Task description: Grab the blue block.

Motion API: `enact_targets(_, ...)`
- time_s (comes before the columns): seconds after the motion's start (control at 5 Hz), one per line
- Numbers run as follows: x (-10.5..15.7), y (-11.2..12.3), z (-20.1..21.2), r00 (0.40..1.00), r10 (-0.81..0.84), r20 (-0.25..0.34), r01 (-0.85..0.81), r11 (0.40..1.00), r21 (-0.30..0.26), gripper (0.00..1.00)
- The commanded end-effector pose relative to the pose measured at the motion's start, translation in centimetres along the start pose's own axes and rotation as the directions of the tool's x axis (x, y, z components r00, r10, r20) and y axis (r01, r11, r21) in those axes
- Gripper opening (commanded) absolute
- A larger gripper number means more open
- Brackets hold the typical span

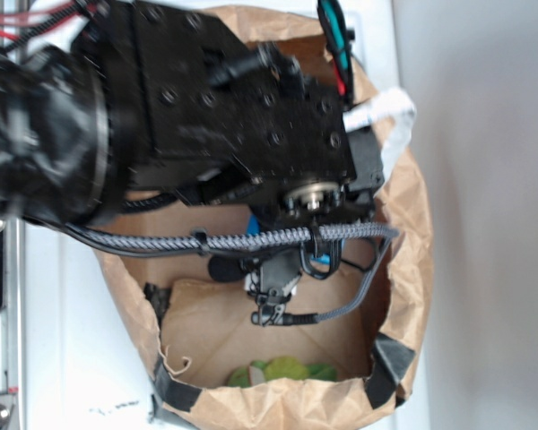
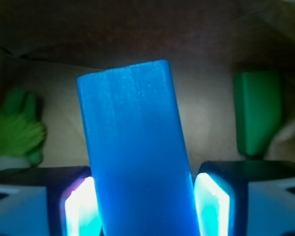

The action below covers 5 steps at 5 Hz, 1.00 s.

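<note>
Overhead, arm reaching into paper bag (image 1: 403, 269), end effector (image 2: 146, 206) clasping blue block (image 2: 137, 152)

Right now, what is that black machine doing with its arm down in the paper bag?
The black robot arm reaches down into a brown paper bag. In the wrist view its gripper has a glossy bright blue rectangular block standing between its two pads; whether they press on it cannot be told. A green rectangular block lies to one side on the bag's floor, and a lumpy yellow-green leafy toy to the other, both untouched.
</note>
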State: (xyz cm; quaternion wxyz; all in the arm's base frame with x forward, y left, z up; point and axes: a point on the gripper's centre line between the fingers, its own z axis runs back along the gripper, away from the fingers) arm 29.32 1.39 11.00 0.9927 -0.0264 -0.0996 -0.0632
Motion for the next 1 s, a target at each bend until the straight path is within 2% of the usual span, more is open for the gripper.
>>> enact_targets(0.0, -0.5, -1.4, 5.5, 0.992, 0.002, 0.123, -0.019, 0.991, 0.134, 0.00)
enact_targets(0.2, -0.6, -1.3, 6.7, 0.990, 0.074, 0.122, -0.088, 0.990, 0.112, 0.00)
enact_targets(0.6, 0.0, -2.0, 7.3, 0.976, 0.214, 0.046, -0.218, 0.970, 0.111, 0.00)
enact_targets(0.8, 0.4, -2.2, 7.1, 0.971, 0.233, 0.061, -0.238, 0.965, 0.112, 0.00)
